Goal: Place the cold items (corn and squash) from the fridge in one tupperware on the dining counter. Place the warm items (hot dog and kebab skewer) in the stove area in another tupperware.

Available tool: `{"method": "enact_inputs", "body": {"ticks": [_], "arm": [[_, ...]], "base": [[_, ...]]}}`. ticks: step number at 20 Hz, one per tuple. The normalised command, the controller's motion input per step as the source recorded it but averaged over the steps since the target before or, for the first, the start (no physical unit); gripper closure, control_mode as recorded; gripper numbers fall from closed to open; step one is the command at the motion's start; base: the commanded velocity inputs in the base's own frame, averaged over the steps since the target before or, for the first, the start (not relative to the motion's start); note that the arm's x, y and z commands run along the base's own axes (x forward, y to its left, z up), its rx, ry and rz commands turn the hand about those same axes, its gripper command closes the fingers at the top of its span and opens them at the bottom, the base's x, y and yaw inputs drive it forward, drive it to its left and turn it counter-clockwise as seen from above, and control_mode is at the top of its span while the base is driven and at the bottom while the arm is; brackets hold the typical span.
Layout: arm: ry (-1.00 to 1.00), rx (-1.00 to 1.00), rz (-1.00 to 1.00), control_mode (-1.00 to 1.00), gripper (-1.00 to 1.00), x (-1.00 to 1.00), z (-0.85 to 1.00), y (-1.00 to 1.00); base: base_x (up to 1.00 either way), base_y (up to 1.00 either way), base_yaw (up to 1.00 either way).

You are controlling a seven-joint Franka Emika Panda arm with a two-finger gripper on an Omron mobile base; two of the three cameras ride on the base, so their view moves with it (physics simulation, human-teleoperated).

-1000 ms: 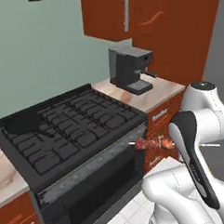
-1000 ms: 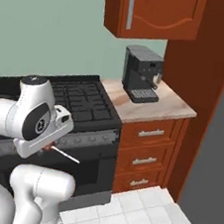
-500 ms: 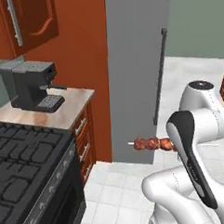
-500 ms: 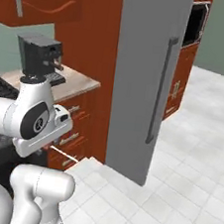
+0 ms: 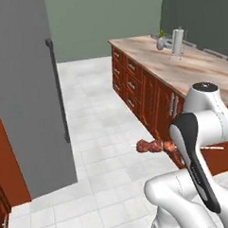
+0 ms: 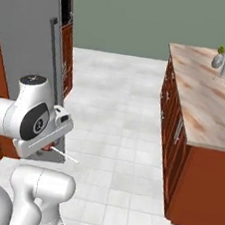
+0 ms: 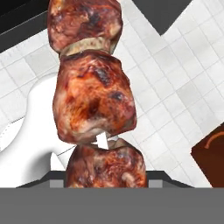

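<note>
Claw tips hidden behind kebab skewer [image 7: 92, 105] — top chunk cut off.

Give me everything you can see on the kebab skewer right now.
The kebab skewer is a thin pale stick threaded with dark red-brown, charred-looking meat chunks; the hand view shows a pale slice between the top two. It is carried roughly level above the white tiled floor, beside the arm. The gripper is shut on it near the middle, the meat hiding the fingertips. A bare stick end pokes out past the arm in both base views. Nothing else touches it.
</note>
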Motion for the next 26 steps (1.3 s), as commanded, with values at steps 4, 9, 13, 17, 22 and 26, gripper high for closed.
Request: {"method": "enact_inputs", "body": {"ticks": [4,9,13,17,22,26], "arm": [[0.00,0.00,0.00,1.00,1.00,0.00,0.00,0.00],[0.00,0.00,0.00,1.00,1.00,0.00,0.00,0.00],[0.00,0.00,0.00,1.00,1.00,0.00,0.00,0.00],[0.00,0.00,0.00,1.00,1.00,0.00,0.00,0.00],[0.00,0.00,0.00,1.00,1.00,0.00,0.00,0.00],[0.00,0.00,0.00,1.00,1.00,0.00,0.00,0.00]], "base": [[0.00,-0.65,-0.84],[0.20,-0.92,-0.67],[0.93,-1.00,-0.21],[1.00,-1.00,-0.04],[1.00,-1.00,0.00],[1.00,-1.00,0.02]]}}
